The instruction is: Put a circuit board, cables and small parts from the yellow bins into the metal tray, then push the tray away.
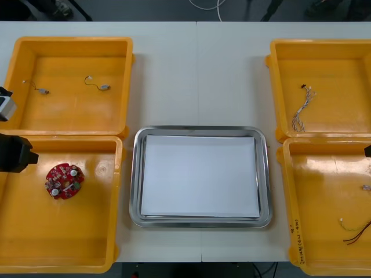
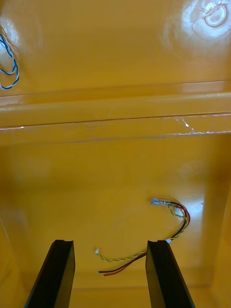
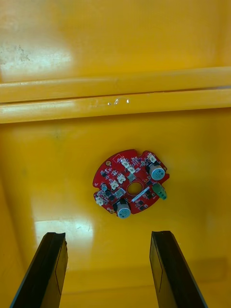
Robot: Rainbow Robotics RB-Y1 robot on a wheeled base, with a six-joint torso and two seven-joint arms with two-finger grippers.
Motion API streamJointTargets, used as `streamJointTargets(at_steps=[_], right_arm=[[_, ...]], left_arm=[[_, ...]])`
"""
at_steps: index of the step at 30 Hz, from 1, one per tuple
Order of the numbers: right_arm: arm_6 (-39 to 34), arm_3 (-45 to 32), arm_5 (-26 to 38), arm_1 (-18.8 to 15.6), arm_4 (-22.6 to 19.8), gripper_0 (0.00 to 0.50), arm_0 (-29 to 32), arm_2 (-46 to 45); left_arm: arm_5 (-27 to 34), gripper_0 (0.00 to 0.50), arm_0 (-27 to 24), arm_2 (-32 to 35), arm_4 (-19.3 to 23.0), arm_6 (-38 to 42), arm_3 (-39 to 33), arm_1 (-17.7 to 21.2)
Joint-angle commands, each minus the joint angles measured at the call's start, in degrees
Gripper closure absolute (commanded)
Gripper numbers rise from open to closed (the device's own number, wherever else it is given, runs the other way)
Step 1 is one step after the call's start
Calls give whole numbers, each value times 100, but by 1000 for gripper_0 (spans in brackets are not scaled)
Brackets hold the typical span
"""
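The white-lined metal tray (image 1: 134, 179) holds nothing, so the first pick seems in hand. The left gripper (image 3: 107, 235), fingers spread, hovers over the round red circuit board (image 3: 130, 182), flat and component-studded, on the glossy near-left yellow bin (image 1: 98, 237); it likely must descend and straddle the board's edges. The right gripper (image 2: 109, 242), fingers likewise apart, hangs above a thin red and yellow cable (image 2: 185, 221).

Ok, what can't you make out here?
Front view: the red and yellow cable runs off the right edge.
Front view: the small metal parts in the far left bin are too small to identify.
Right wrist view: the blue and white cable is cut by the picture's edge.
Front view: the left arm and right arm are cut by the side edges; left gripper is open over the circuit board, right gripper open over that cable.
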Motion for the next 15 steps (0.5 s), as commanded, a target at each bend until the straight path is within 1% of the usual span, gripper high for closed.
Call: streamJointTargets(at_steps=[1,15], right_arm=[[-149,-37,40,-202,-50,71,5,-201],[-149,-37,40,-202,-50,72,5,-201]], left_arm=[[34,0,99,103,43,-502,-192,228],[34,0,99,103,43,-502,-192,228]])
